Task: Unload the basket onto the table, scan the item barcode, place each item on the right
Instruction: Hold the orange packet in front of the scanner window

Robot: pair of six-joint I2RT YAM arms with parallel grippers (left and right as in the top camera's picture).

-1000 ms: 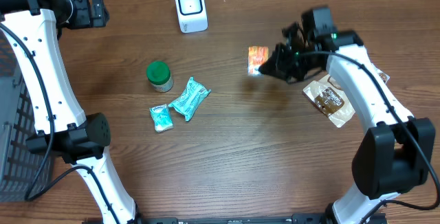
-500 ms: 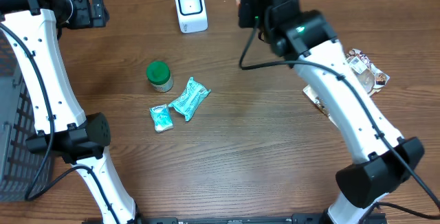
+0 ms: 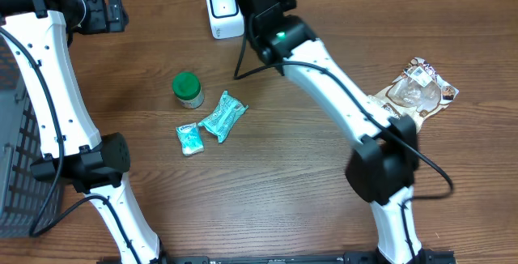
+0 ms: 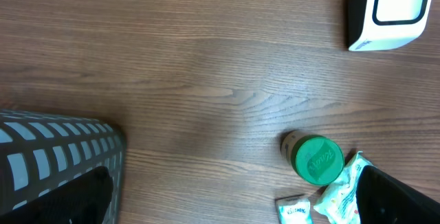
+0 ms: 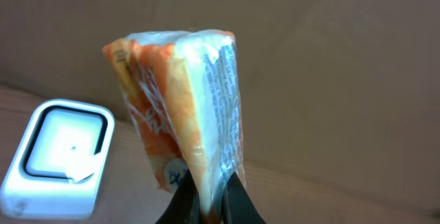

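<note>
The item is an orange and white snack packet (image 5: 180, 107), standing upright in my right gripper (image 5: 210, 195), which is shut on its lower edge. The white barcode scanner (image 5: 58, 157) lies just left of and below the packet in the right wrist view. From overhead, the right arm reaches to the table's far edge beside the scanner (image 3: 224, 10), and the arm hides the packet there. My left gripper (image 4: 234, 210) hangs open and empty high over the table's left part, with a dark finger (image 4: 402, 196) at each lower corner of its wrist view.
A green-lidded jar (image 3: 188, 89) and two teal packets (image 3: 222, 116) (image 3: 189, 138) lie left of centre. Brown snack bags (image 3: 422, 86) sit at the right. A grey basket (image 4: 58, 152) stands at the left edge.
My right arm has swung left and toward the back, carrying the orange packet from the right side up to the scanner. The left arm has stayed still.
</note>
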